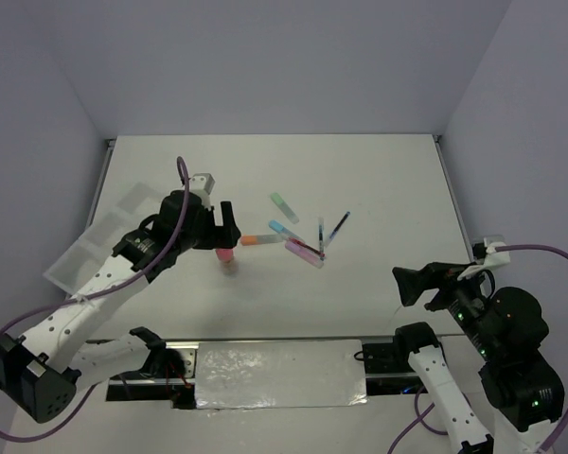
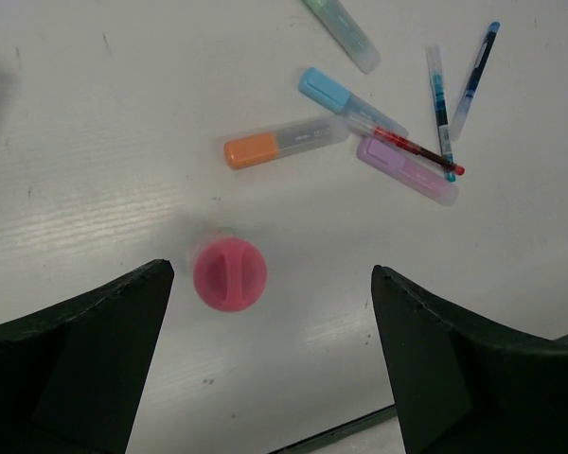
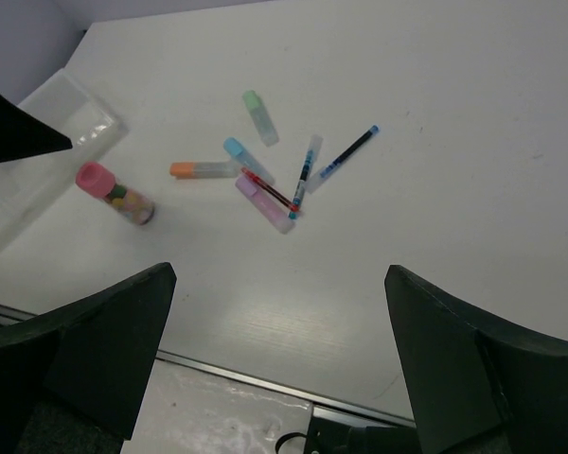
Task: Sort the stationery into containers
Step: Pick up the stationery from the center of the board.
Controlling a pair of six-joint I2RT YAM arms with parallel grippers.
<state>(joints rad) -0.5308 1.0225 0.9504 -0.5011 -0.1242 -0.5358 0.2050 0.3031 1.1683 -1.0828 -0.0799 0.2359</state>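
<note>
top external: high above the near edge, looking down on the whole desk (image 1: 379, 180) | left wrist: close, straight down over the pink-capped stick (image 2: 229, 274) | right wrist: farther back, slanting from near right | shared by all: the markers (image 3: 263, 201)

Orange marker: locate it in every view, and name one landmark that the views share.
Top external: the orange marker lies mid-table, at the left end of the marker cluster.
Left wrist: orange marker in the upper middle, left of the cluster.
Right wrist: orange marker up and left of centre.
Shared landmark: the pink-capped stick, lower left of the marker's orange end in each view.
</note>
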